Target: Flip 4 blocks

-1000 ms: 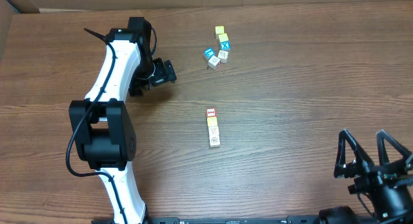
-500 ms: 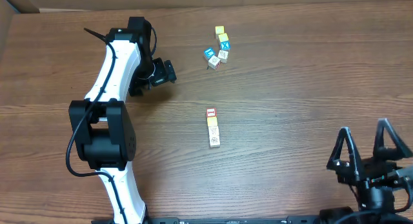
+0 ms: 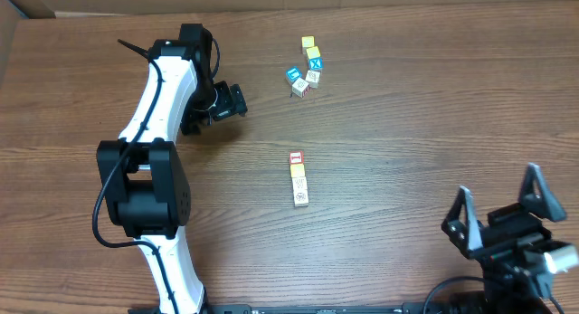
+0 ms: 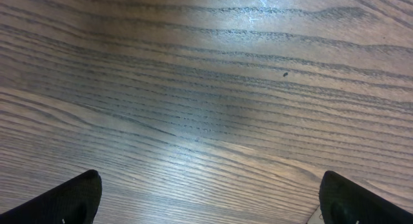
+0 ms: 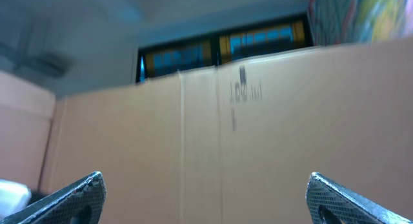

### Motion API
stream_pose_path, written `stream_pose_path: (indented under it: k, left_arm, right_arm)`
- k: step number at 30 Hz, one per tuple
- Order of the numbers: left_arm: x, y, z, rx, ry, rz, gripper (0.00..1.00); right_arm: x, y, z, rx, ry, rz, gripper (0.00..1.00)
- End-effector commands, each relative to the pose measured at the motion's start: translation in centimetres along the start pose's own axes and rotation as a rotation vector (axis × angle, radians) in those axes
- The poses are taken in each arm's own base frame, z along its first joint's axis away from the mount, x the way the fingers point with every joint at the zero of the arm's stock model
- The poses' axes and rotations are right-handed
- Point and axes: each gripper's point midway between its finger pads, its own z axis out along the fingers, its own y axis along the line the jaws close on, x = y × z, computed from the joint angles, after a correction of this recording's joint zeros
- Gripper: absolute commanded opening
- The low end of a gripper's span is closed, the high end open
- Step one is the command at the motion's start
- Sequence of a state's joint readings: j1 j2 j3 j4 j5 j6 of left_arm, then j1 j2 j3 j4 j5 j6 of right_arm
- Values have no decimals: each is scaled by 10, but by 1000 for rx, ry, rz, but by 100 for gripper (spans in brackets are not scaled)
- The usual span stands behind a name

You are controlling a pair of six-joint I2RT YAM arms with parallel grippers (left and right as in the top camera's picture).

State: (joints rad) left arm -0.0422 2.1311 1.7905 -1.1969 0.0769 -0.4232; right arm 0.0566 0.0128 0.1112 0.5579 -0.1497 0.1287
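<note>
The blocks (image 3: 298, 178) lie in a short row mid-table (image 3: 416, 124), their prints too small for me to read. My left gripper (image 3: 241, 100) stands spread, up-left of them. My right gripper (image 3: 498, 183) is spread near the front edge, partly cut off; its camera shows blurred cardboard (image 5: 258, 121), with a window and ceiling above it.

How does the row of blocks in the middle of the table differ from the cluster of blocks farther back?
The row of blocks forms one straight line, cube against cube; the cluster of blocks is a loose group turned at mixed angles. The row shows a red-and-white face at its far end and paler faces after it; the cluster shows yellow and blue faces. Both are small cubes lying on the wooden table.
</note>
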Motion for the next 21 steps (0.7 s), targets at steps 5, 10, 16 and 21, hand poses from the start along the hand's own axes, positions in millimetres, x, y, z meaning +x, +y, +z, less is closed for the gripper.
stream_pose_path:
  k: [5, 10, 16, 21]
  left_arm:
    - [-5, -3, -2, 0, -16, -2, 100]
    - [-5, -3, -2, 0, -16, -2, 100]
    - [-5, -3, -2, 0, -16, -2, 100]
    - [-5, -3, -2, 0, -16, -2, 100]
  right_arm:
    - [58, -6, -13, 1, 144, -11, 100]
    - [105, -14, -25, 42, 336, 26, 100]
    - [158, -31, -53, 150, 571, 54, 100]
    - [176, -44, -69, 230, 664, 48, 100]
